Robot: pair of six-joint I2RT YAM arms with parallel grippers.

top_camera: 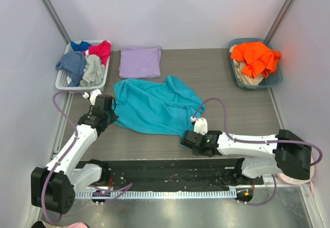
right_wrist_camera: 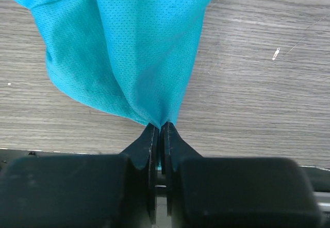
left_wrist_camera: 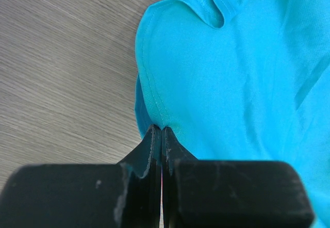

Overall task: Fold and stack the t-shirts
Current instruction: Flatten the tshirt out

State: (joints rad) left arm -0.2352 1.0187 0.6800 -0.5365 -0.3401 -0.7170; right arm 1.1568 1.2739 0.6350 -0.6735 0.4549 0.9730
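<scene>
The teal t-shirt lies crumpled and spread in the middle of the table. My left gripper is shut on its left hem edge, seen in the left wrist view with teal cloth pinched between the jaws. My right gripper is shut on the shirt's near right corner; in the right wrist view the cloth fans up from the jaws. The lavender t-shirt lies folded flat at the back, apart from both grippers.
A white basket at the back left holds red, blue and grey garments. A teal bin at the back right holds an orange garment. A black mat runs along the near edge between the arm bases.
</scene>
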